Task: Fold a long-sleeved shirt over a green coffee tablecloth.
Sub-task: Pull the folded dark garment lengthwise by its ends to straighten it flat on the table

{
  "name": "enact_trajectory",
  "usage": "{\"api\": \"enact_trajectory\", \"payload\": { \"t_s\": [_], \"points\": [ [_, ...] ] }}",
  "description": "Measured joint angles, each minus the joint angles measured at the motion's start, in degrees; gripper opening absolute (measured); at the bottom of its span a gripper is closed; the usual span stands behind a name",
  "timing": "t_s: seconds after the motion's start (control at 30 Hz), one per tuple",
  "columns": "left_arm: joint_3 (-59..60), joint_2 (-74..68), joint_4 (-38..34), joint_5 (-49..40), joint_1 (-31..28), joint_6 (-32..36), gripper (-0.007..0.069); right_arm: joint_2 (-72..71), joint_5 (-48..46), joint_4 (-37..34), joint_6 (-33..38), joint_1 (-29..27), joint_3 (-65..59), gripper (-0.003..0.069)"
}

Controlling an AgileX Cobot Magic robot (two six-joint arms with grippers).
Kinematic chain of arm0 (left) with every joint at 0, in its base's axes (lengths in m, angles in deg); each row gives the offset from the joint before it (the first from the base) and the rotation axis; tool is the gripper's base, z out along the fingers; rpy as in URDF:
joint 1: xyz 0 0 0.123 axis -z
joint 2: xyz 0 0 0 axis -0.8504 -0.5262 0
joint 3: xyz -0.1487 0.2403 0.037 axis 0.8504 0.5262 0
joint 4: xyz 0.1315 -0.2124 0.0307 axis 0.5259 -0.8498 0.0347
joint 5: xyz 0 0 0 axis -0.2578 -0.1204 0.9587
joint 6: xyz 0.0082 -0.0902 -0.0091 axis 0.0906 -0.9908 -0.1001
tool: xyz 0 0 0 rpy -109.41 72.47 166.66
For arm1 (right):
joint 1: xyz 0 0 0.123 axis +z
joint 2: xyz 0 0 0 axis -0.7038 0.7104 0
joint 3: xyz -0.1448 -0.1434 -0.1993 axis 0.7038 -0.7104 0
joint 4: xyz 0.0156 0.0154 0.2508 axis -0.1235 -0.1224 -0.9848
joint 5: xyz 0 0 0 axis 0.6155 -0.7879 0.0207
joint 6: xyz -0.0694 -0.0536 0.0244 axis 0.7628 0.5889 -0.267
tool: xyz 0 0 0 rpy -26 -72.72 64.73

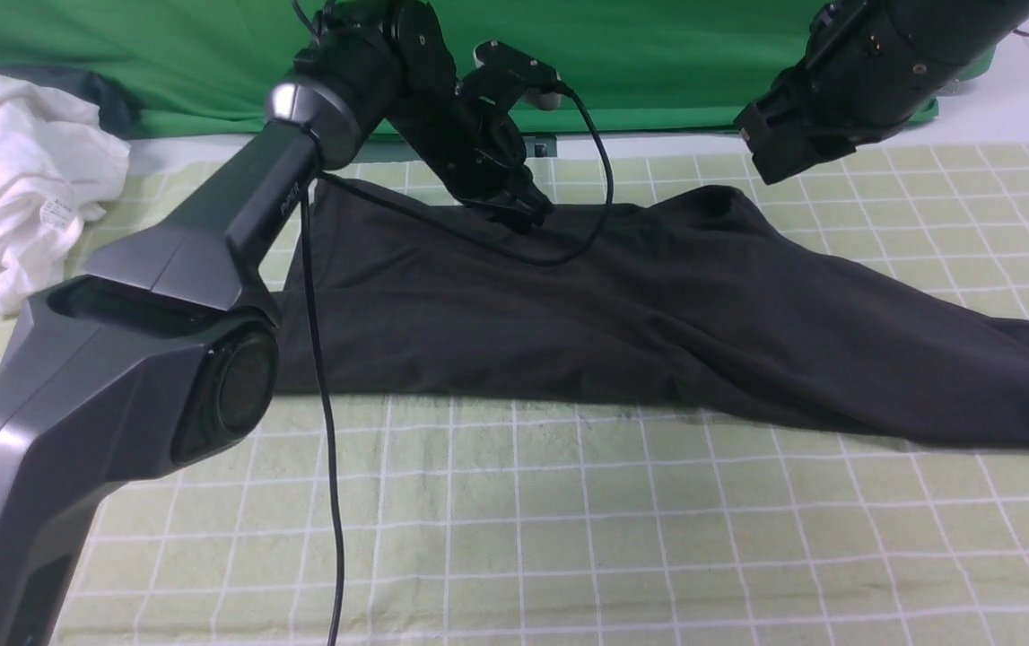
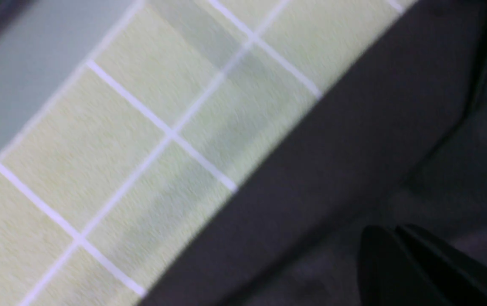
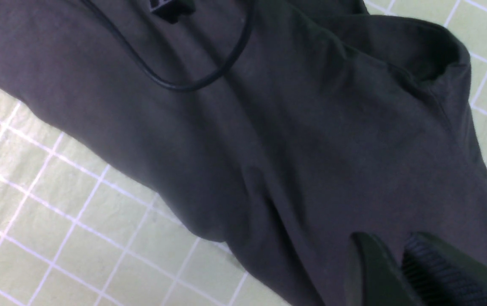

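The black long-sleeved shirt (image 1: 658, 314) lies spread across the green coffee tablecloth (image 1: 568, 538), one sleeve trailing off to the right. My left gripper (image 1: 532, 218) is down at the shirt's far edge, near the middle. In the left wrist view its fingers (image 2: 389, 231) are pressed together on the dark shirt fabric (image 2: 353, 148) beside the checked tablecloth (image 2: 120, 148). My right arm (image 1: 855, 81) hangs high at the back right. In the right wrist view the right gripper (image 3: 389, 240) shows a narrow gap with nothing in it, above the shirt (image 3: 268, 127).
A crumpled white garment (image 1: 12, 170) lies at the far left. Plain deep green fabric (image 1: 658, 54) hangs along the back. The left arm's cable (image 1: 326, 449) drops in front of the shirt, and a loop of cable (image 1: 586, 224) rests on it.
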Motion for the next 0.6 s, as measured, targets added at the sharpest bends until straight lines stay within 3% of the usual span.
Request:
{"api": "enact_trajectory", "payload": {
  "t_s": [0.13, 0.3, 0.6],
  "points": [
    [0.0, 0.0, -0.39, 0.47, 0.47, 3.01, 0.0017, 0.0, 0.0, 0.0, 0.05, 0.0, 0.0, 0.0124],
    [0.0, 0.0, 2.38, -0.05, 2.5, 9.33, 0.0083, 0.0, 0.0, 0.0, 0.05, 0.0, 0.0, 0.0124],
    [0.0, 0.0, 8.19, 0.71, 3.27, 10.95, 0.033, 0.0, -1.09, 0.0, 0.05, 0.0, 0.0, 0.0124]
  ]
}}
